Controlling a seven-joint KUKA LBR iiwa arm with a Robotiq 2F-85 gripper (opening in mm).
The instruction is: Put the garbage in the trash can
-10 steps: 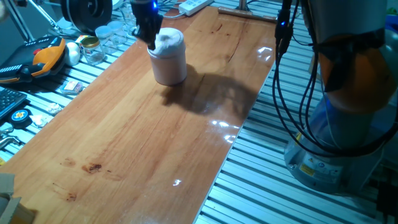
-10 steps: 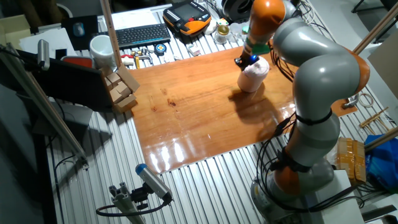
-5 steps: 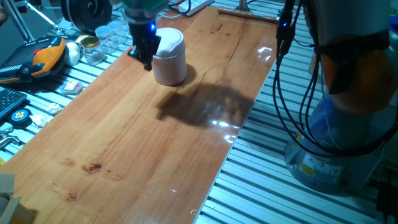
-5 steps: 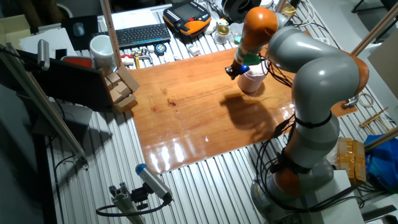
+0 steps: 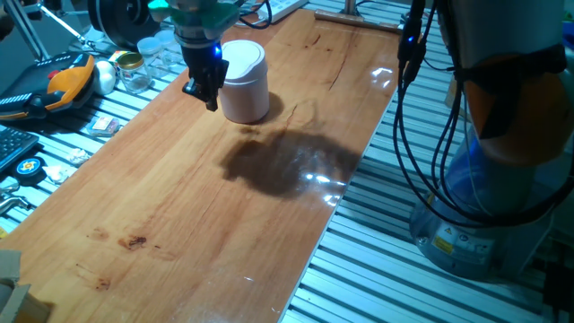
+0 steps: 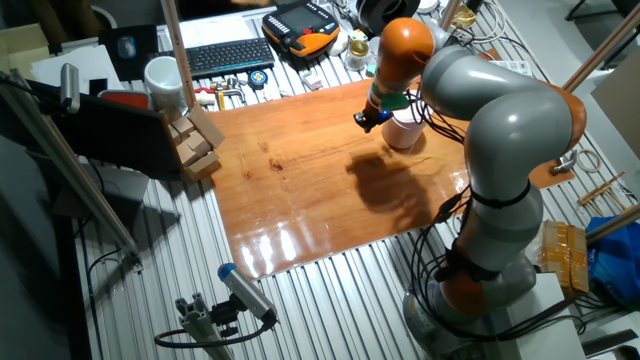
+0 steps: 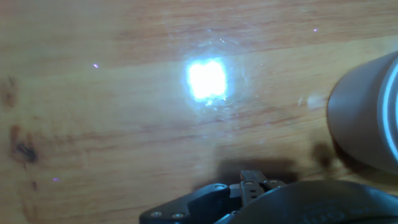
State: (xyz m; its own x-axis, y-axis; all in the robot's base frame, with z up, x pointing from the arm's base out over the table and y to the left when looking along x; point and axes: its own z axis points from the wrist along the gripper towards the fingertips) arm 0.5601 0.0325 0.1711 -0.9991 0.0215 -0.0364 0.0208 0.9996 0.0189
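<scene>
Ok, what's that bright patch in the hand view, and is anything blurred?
Hand view: white glare on the wooden table, soft focus overall, the bin blurred at the right edge. Both fixed views: sharp, with the arm's dark shadow and small reflections on the wood.

Bin (image 5: 244, 81) upright on table (image 5: 206, 206) near far end — gripper (image 5: 203, 92) just beside it, jars (image 5: 148, 58) off the table edge behind.

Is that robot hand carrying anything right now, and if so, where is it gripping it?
Nothing can be seen in the hand. It hangs beside the white trash can, above bare wood. The hand view shows no paper wad. Whether the fingers are open or shut cannot be told.
</scene>
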